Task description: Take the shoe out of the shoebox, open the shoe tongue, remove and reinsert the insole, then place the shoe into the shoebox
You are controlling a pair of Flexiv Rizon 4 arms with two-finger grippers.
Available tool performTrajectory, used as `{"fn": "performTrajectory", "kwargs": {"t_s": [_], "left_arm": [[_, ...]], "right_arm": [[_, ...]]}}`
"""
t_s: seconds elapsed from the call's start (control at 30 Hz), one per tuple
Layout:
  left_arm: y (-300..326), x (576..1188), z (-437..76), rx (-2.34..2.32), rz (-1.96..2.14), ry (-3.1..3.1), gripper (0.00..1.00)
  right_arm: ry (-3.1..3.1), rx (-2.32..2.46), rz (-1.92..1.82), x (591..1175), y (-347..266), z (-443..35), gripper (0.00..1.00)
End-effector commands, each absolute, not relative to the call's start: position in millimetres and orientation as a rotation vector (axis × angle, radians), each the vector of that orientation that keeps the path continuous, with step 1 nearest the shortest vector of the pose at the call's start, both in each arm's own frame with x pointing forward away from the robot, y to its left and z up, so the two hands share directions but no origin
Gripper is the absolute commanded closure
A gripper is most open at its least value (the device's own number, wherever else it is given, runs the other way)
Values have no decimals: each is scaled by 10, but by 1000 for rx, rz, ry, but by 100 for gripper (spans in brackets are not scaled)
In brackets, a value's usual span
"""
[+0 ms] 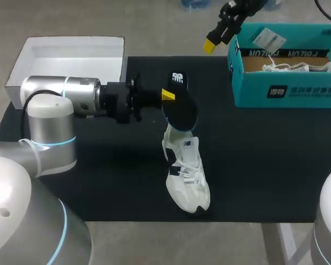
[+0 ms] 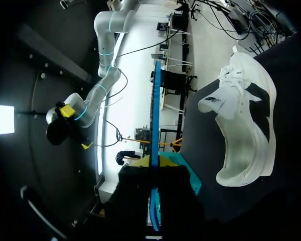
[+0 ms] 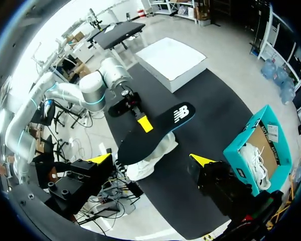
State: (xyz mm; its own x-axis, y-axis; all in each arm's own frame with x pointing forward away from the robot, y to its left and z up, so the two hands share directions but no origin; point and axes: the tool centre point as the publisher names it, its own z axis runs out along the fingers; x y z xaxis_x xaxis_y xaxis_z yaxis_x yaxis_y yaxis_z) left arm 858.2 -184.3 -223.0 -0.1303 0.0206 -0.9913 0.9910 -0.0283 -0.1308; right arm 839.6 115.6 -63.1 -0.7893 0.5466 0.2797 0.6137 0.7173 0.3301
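Observation:
My left gripper (image 1: 168, 96) is shut on a black insole (image 1: 180, 106) with a white logo, holding it above the mat just behind the shoe's heel. In the left wrist view the insole (image 2: 155, 125) shows edge-on as a thin blue line between the fingers. The white shoe (image 1: 187, 178) lies on the black mat below, empty and with its tongue pulled up (image 2: 215, 103). My right gripper (image 1: 218, 36) hangs open high above the far edge, beside the teal shoebox (image 1: 287, 95). From the right wrist view the insole (image 3: 155, 131) hovers over the shoe (image 3: 158, 153).
A second white shoe (image 1: 298, 67) and a paper tag lie inside the teal shoebox at the back right. An open white box (image 1: 71, 55) stands at the back left. The black mat (image 1: 265, 165) covers most of the table.

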Motion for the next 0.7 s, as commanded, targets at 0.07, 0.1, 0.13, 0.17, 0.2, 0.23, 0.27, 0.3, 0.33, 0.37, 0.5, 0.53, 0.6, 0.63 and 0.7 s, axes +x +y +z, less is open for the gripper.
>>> {"fn": "performTrajectory", "kwargs": {"t_s": [0.07, 0.1, 0.13, 0.17, 0.2, 0.23, 0.27, 0.3, 0.33, 0.37, 0.5, 0.53, 0.6, 0.63, 0.7], "left_arm": [[-1840, 8540, -2221, 1182, -1315, 1308, 100], [-1843, 8536, -2221, 1184, -1315, 1307, 100], [-1846, 8535, -2221, 1185, -1314, 1308, 100], [-1849, 8534, -2222, 1186, -1313, 1309, 100], [-1855, 8534, -2221, 1187, -1312, 1310, 100], [-1858, 8534, -2220, 1187, -1311, 1310, 100], [-1865, 8533, -2217, 1187, -1310, 1310, 100], [-1875, 8528, -2212, 1189, -1308, 1310, 100], [-1880, 8526, -2210, 1189, -1307, 1309, 100], [-1892, 8522, -2205, 1191, -1306, 1309, 100], [-1927, 8503, -2193, 1201, -1301, 1307, 100], [-1935, 8499, -2191, 1202, -1300, 1307, 100], [-1946, 8491, -2189, 1203, -1295, 1320, 100], [-1949, 8487, -2188, 1194, -1285, 1330, 100], [-1951, 8490, -2179, 1136, -1249, 1341, 100]], "right_arm": [[-2765, -964, -571, 8362, 1117, -587, 0], [-2765, -962, -533, 8362, 1117, -563, 0], [-2764, -969, -498, 8362, 1126, -553, 0], [-2770, -970, -462, 8369, 1151, -546, 0], [-2776, -965, -451, 8369, 1180, -544, 0], [-2777, -965, -441, 8373, 1195, -548, 0], [-2779, -953, -433, 8371, 1212, -556, 0], [-2779, -950, -447, 8370, 1235, -567, 0], [-2780, -950, -449, 8367, 1250, -572, 0], [-2787, -942, -440, 8371, 1292, -583, 0], [-2813, -952, -390, 8360, 1374, -600, 0], [-2822, -958, -381, 8348, 1374, -595, 0], [-2847, -983, -387, 8303, 1376, -566, 0], [-2847, -983, -387, 8303, 1376, -566, 0], [-2847, -983, -387, 8303, 1376, -566, 0]]}}
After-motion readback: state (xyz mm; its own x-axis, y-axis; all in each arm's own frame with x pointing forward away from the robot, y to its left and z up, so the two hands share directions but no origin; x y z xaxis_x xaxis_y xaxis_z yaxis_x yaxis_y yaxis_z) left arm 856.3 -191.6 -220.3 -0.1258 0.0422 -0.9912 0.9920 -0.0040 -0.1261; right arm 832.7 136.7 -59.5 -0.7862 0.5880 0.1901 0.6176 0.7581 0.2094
